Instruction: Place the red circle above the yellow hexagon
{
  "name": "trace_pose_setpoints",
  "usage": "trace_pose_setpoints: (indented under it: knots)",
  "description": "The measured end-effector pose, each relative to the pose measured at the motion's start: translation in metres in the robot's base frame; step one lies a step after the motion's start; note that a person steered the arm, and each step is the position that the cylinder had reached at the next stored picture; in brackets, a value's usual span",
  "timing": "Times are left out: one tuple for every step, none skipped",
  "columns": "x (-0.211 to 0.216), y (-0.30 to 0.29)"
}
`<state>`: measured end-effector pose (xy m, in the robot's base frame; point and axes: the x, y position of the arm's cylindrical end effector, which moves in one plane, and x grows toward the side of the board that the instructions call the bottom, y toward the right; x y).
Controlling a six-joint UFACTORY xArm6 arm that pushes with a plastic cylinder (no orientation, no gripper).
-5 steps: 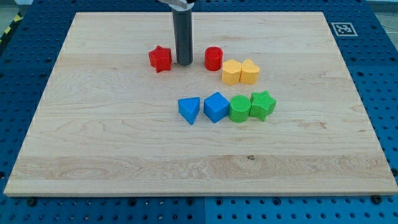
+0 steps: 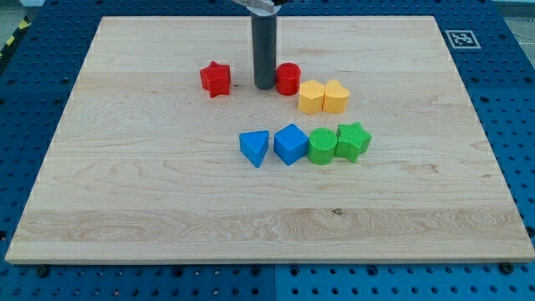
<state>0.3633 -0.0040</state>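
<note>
Camera view: our tip (image 2: 265, 86), no hand to open, touches red circle (image 2: 288, 79) at nine o'clock; light, stiff, slides easily toward hexagon (image 2: 312, 97).

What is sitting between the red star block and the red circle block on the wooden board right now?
In the camera view, only my tip stands between the red star block and the red circle block, right beside the circle's left edge. Otherwise it is bare wooden board.

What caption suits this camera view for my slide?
My tip against the red circle's left side, yellow hexagon just below-right.
</note>
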Motion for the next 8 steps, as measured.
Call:
trace_pose_setpoints:
  knots:
    - [0.0, 0.008]
    - [0.0, 0.012]
    - [0.0, 0.012]
    - [0.0, 0.019]
    - [-0.003, 0.02]
    - [-0.003, 0.02]
    - [-0.003, 0.02]
    - [-0.008, 0.018]
